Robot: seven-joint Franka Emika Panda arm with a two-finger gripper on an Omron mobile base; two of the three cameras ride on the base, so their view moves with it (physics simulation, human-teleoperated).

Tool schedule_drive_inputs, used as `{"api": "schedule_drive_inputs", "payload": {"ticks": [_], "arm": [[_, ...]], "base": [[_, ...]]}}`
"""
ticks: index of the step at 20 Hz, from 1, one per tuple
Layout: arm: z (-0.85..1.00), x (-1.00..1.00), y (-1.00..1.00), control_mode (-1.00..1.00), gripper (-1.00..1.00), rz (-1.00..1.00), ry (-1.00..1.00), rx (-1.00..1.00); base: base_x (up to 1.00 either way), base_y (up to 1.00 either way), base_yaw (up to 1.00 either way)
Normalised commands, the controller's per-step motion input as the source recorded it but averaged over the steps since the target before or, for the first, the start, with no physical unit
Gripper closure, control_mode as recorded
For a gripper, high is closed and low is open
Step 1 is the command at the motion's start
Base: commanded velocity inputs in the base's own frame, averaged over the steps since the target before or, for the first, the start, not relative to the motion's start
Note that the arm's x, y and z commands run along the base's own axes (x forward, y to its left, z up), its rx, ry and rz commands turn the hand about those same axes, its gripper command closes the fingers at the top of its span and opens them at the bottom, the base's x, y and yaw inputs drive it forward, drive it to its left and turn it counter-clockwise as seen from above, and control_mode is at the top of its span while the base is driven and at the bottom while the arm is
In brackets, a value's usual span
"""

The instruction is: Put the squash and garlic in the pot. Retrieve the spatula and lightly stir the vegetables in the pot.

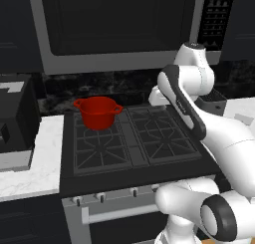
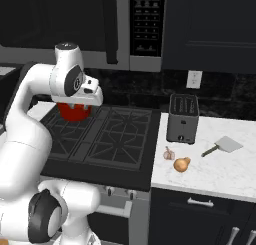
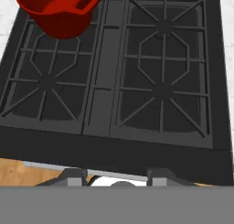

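Observation:
The red pot (image 1: 98, 111) stands on the stove's back left burner, and I see nothing in it; it is also in the hand view at the top left (image 3: 57, 13). The squash (image 2: 182, 164), the garlic (image 2: 169, 153) and the spatula (image 2: 223, 146) lie on the white counter right of the stove. My gripper (image 3: 116, 178) hangs high over the stove's front edge, looking down on the grates. Its fingertips (image 3: 73, 175) stand apart with nothing between them, so it is open. The pot is to its back left, the vegetables far to its right.
A dark toaster (image 2: 183, 118) stands on the right counter behind the garlic. A black appliance (image 1: 15, 116) sits on the counter left of the stove (image 1: 134, 138). A microwave (image 1: 119, 24) hangs above the burners.

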Motion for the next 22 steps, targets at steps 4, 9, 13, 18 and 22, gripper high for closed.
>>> {"api": "schedule_drive_inputs", "payload": {"ticks": [4,9,13,18,22], "arm": [[-0.08,-0.08,-0.42,-1.00,-1.00,0.00,-0.08,0.00],[-0.35,-0.08,-0.97,-1.00,-1.00,-0.02,-0.06,0.00],[-0.54,0.00,-1.00,-1.00,-1.00,-0.05,0.00,0.00],[-0.57,0.07,-0.99,-1.00,-1.00,-0.07,0.00,0.00],[-0.47,0.31,-0.84,-1.00,-1.00,-0.09,0.00,-0.02]], "base": [[0.00,0.00,0.00],[0.00,0.00,0.00],[0.00,0.00,0.00],[0.00,0.00,0.00],[0.00,0.00,0.00]]}}
